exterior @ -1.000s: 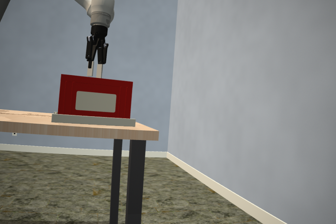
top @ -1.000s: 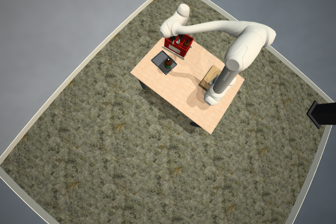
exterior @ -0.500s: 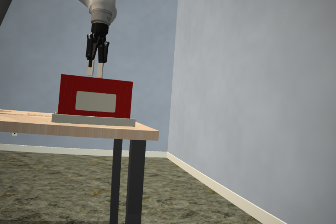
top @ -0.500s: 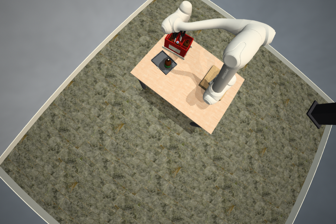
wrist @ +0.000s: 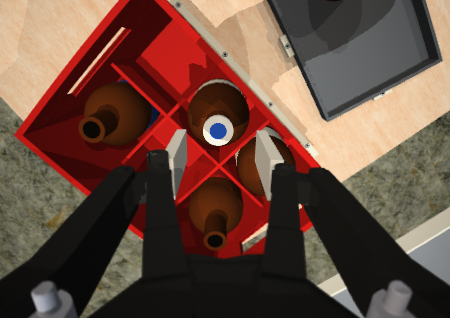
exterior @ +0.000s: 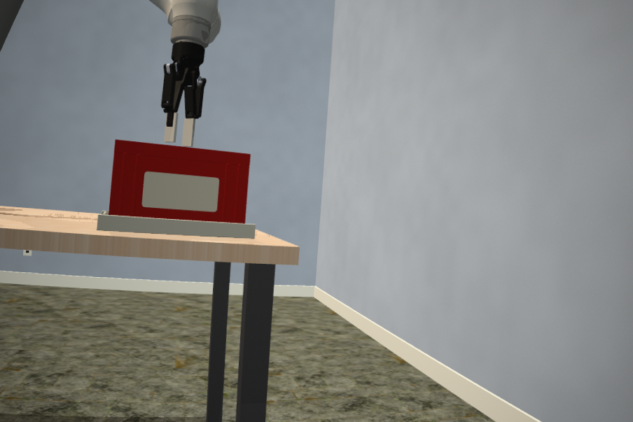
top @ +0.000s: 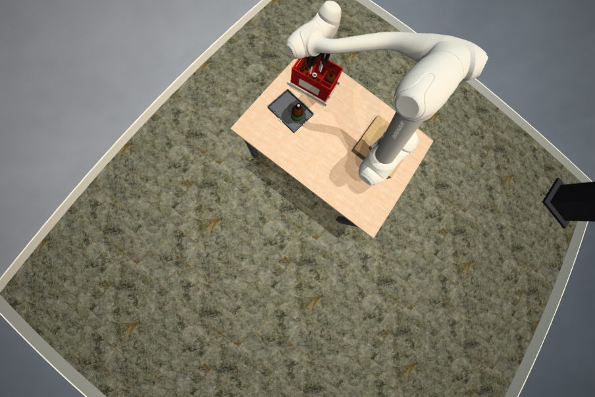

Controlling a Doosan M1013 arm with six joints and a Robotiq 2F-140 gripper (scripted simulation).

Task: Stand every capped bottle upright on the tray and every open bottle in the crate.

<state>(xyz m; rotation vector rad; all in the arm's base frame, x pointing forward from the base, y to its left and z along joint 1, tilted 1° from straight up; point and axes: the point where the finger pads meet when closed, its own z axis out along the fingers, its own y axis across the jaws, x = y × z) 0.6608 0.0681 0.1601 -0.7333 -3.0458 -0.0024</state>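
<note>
A red crate (wrist: pixel 165 130) stands at the table's far corner and also shows in the low side view (exterior: pixel 178 182). In it stand a brown bottle with a white and blue cap (wrist: pixel 218 130), two open brown bottles (wrist: pixel 107 117) (wrist: pixel 215 220), and a fourth bottle (wrist: pixel 252 167) partly hidden by my finger. My gripper (wrist: pixel 221 145) (exterior: pixel 178 138) is open and empty, with its fingertips just above the crate's rim, and the capped bottle lies close by the gap between them. A grey tray (wrist: pixel 360 40) beside the crate holds one upright brown bottle with a green band (top: pixel 297 112).
The crate rests beside a thin grey rail close to the table's edge. The arm's base stands on a flat wooden block. The room wall is near the crate's far side.
</note>
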